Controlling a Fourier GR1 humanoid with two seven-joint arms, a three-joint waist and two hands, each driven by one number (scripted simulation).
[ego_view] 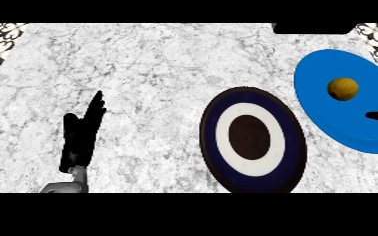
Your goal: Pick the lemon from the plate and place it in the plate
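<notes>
Grey-veined marble counter [148,70] carried the scene, with the robot's left hand [83,130] nearest the viewer at lower left, its black fingers straight and pressed together, pointing up, at rest and touching nothing. Just right of centre lay a dark navy plate [253,175] with a white ring and dark centre, bare of food and judged the likely destination, since it sat closest to the robot. Farther off at the right edge, a bright blue plate [317,105] held the lemon [343,88], which sat alone near its middle, well apart from the hand. A small black tip [372,115] at the right edge may have been the right hand; its fingers could not be read. No brand, label or writing showed on either of the 2 plates.
</notes>
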